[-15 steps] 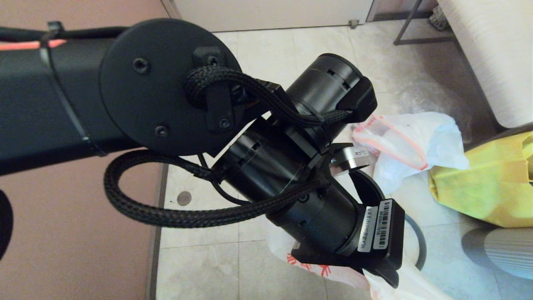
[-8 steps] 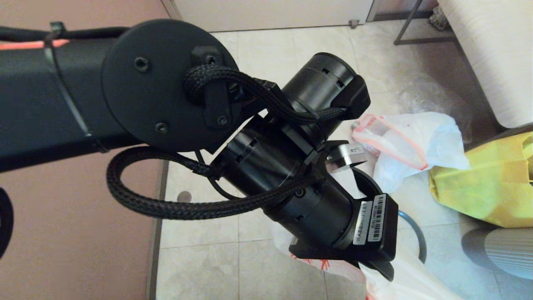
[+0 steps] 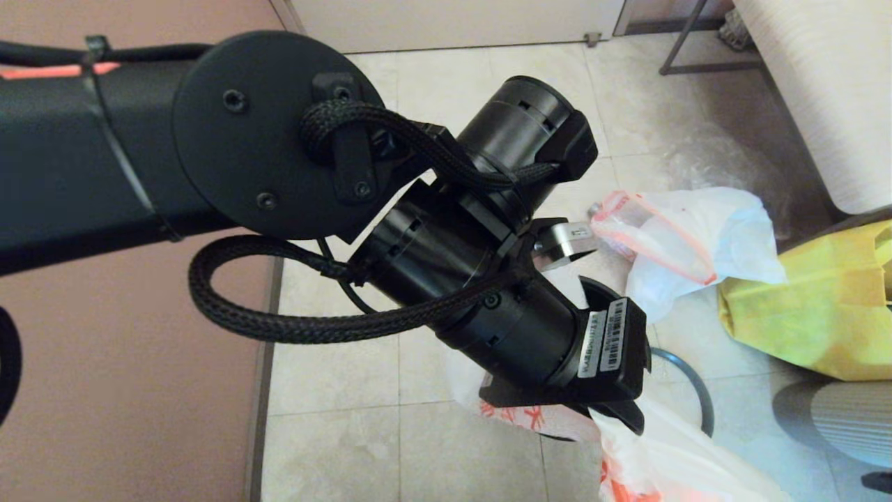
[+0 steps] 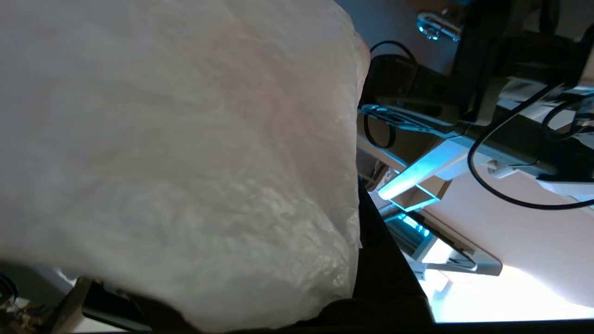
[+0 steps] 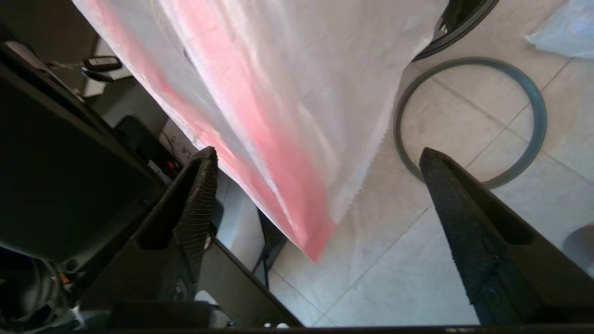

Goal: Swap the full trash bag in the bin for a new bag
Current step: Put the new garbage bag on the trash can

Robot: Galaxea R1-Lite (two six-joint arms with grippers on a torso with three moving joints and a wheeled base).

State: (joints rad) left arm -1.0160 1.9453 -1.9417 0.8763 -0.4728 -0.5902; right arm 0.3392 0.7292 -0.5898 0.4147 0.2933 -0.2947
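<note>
The new bag (image 3: 648,464), thin white film with red print and a pink-orange hem, hangs from my left gripper (image 3: 617,417), which is shut on it low in the middle of the head view. In the left wrist view its film (image 4: 185,162) fills most of the picture. My right gripper (image 5: 318,153) is open, and the bag's pink hem corner (image 5: 301,218) hangs loose between the fingers (image 5: 199,185) without touching them. The full trash bag (image 3: 697,244) lies on the floor further back. A black curved edge, apparently the bin (image 5: 464,21), shows beyond the hanging bag; my left arm hides the bin in the head view.
The grey hoop (image 5: 468,120) lies flat on the tiled floor (image 3: 348,376) beside the hanging bag. A yellow fabric bag (image 3: 815,307) sits at the right, by a pale sofa edge (image 3: 822,90). My left forearm (image 3: 209,146) blocks much of the head view.
My right gripper has opened and let go of the new bag's hem. My left wrist has moved a little, drawing the bag along with it.
</note>
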